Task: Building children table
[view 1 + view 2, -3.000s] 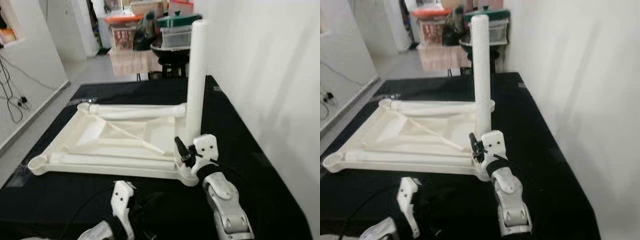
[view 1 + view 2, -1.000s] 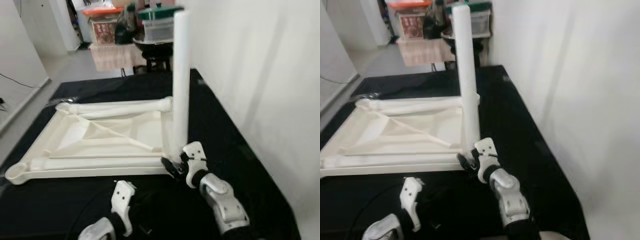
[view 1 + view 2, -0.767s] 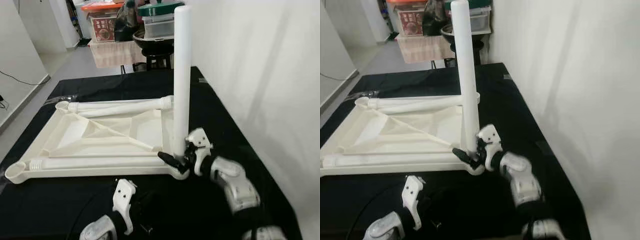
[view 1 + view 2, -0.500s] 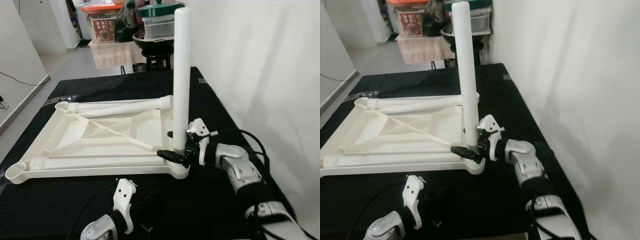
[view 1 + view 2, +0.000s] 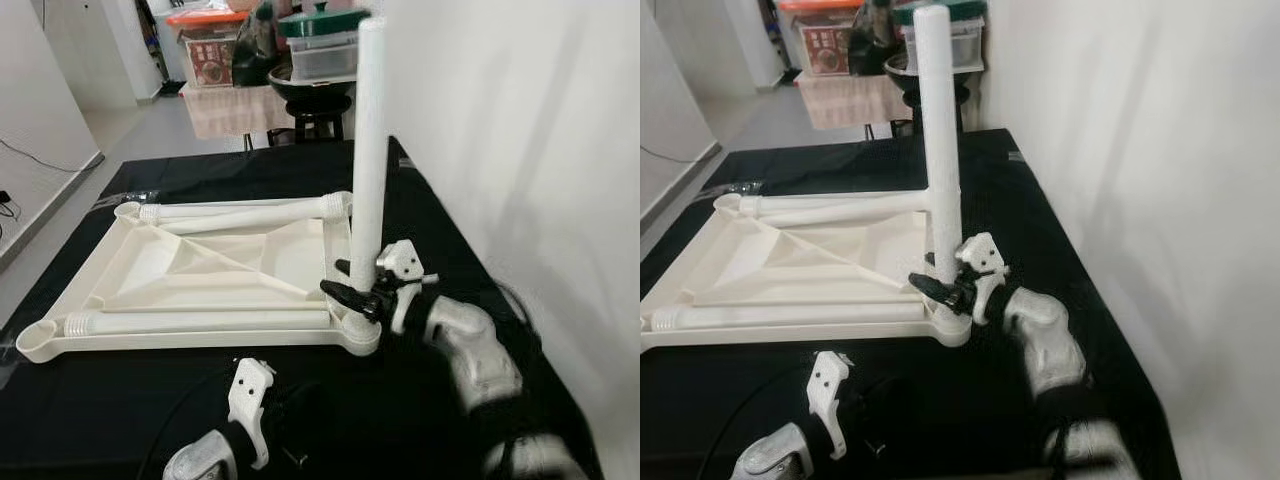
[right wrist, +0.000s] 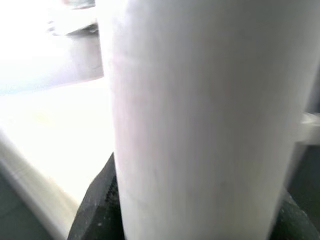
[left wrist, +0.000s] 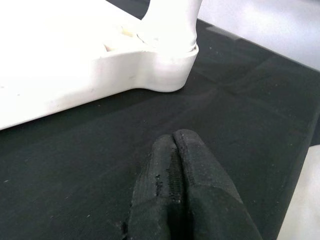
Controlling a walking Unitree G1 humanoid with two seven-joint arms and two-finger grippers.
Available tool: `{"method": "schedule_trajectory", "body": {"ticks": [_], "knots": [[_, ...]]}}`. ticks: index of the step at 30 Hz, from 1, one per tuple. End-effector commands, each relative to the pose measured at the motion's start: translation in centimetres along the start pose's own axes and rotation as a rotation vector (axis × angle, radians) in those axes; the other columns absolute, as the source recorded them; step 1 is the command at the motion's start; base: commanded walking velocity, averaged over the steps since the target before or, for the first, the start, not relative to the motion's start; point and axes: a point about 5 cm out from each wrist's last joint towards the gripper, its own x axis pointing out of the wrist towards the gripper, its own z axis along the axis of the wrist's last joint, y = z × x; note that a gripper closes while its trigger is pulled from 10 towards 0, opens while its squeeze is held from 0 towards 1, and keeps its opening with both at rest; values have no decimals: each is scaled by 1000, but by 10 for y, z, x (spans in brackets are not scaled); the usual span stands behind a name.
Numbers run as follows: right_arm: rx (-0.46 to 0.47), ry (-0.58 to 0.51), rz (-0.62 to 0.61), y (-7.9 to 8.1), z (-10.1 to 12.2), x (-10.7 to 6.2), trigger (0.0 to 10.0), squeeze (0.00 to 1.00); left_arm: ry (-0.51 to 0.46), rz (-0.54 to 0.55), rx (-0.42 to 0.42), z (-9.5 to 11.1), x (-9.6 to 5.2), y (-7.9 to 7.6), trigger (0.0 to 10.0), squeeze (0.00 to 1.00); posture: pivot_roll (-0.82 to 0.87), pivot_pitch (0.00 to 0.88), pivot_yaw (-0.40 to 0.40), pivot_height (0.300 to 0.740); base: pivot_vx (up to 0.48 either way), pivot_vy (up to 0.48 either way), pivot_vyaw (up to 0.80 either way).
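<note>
The white table top (image 5: pixel 200 265) lies upside down on the black surface (image 5: pixel 120 400). One white leg (image 5: pixel 368 150) stands upright in its near right corner socket (image 7: pixel 167 65). Three more white legs lie along the frame, two at the far edge (image 5: pixel 240 212) and one at the near edge (image 5: pixel 200 322). My right gripper (image 5: pixel 345 280) reaches in from the right and is shut on the upright leg (image 6: pixel 200 125) just above the socket, one finger before it and one behind. My left gripper (image 7: pixel 173 137) is shut and holds nothing, low over the black surface in front of that corner.
A white wall (image 5: pixel 520 150) runs close along the right of the black surface. Behind the surface stand stacked boxes and a pot with a green lid (image 5: pixel 320 20). Grey floor (image 5: pixel 130 125) lies to the left, with cables by the left wall.
My right gripper came in from in front of the corner, swung round to the right side and closed around the base of the upright leg. The left gripper stayed put.
</note>
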Motion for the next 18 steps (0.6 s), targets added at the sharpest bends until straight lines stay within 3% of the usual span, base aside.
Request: {"method": "schedule_trajectory", "body": {"ticks": [1, 2, 3, 4, 8, 11, 12, 13, 15, 16, 17, 18], "knots": [[37, 122, -120, -3, -28, -11, 0, 0, 6, 0, 9, 1, -4, 2, 10000, 0, -94, 0, 50, 740, 0, 0, 0], [128, 215, -173, 18, -56, -23, 0, 0, 5, -4, 2, 1, -4, 3, 10000, 0, -111, 0, 61, 740, 0, 0, 0], [106, 268, -131, 39, -69, -26, 0, 0, 6, -10, -2, 2, -4, 4, 10000, 0, -111, 0, 65, 740, 0, 0, 0], [109, 255, -117, 43, -67, -23, 0, 0, 11, -16, 3, 2, -3, 5, 10000, 0, -116, 0, 71, 740, 0, 0, 0], [97, 213, -128, 28, -56, -12, 0, 0, 12, -20, 5, 3, -1, 4, 10000, 0, -93, 0, 47, 740, 0, 0, 0], [108, 221, -127, 26, -58, -11, 0, 0, 10, -20, 2, 3, -1, 4, 10000, 0, -90, 0, 46, 740, 0, 0, 0], [96, 209, -111, 28, -53, -8, 2353, 0, 4, -8, 3, 3, 0, 4, 10000, 0, -84, 0, 47, 740, 0, 0, 0], [78, 194, -83, 30, -47, -5, 9412, 0, 0, -1, 4, 4, -1, 5, 10000, 0, -84, 0, 47, 740, 0, 0, 0], [78, 194, -83, 30, -47, -5, 9412, 0, 0, -1, 4, 4, -1, 5, 10000, 0, -84, 0, 47, 740, 0, 0, 0], [75, 159, -31, 30, -39, -1, 10000, 337, -2, 4, 3, 4, 0, 5, 10000, 0, -80, 0, 45, 740, 0, 0, 0], [75, 129, 10, 29, -31, 2, 10000, 847, -2, 4, 3, 4, 0, 5, 10000, 0, -76, 0, 43, 740, 0, 0, 0], [75, 129, 10, 29, -31, 2, 10000, 847, -2, 4, 3, 4, 0, 5, 10000, 0, -76, 0, 43, 740, 0, 0, 0]]}}
